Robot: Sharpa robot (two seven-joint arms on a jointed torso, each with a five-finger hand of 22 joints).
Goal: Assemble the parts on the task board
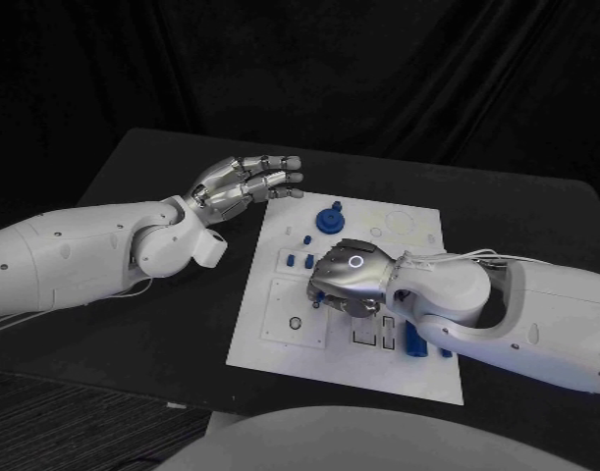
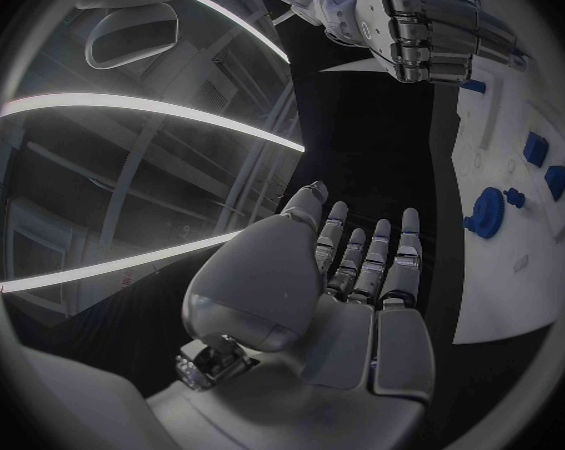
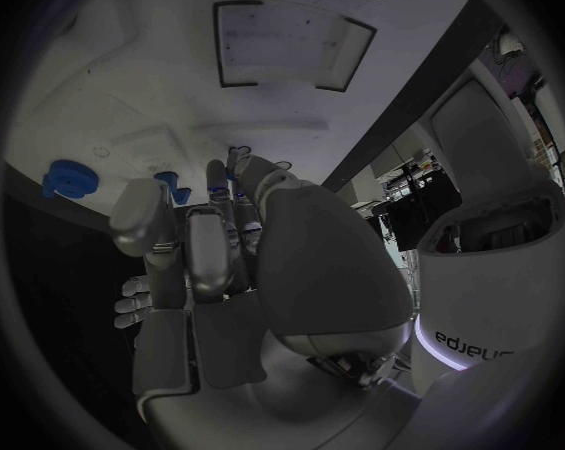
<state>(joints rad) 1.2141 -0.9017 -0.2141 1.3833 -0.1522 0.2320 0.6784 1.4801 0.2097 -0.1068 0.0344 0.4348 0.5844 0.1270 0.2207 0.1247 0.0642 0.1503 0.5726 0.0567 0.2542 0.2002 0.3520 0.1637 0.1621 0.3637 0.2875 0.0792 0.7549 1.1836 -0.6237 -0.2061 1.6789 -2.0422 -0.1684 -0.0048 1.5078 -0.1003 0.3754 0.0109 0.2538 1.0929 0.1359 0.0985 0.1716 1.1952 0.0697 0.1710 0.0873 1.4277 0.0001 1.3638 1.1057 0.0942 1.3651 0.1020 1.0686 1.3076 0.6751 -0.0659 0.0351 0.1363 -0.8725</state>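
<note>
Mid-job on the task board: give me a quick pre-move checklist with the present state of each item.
1. Left hand free of parts: ok, fingers apart, nothing held, beyond the board's far left corner.
2. Right hand over the task board: ok, fingers curled down at its middle.
3. Right hand holding a part: ok, a small blue one at the fingertips.
4. Round blue part undisturbed: ok, apart from both hands.
5. Long blue part reachable: cannot tell, beside the right wrist.

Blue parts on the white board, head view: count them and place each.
At least 5 visible: a round one at the board's far end, three small ones left of the right hand, a long one near that forearm. More may be hidden.
</note>
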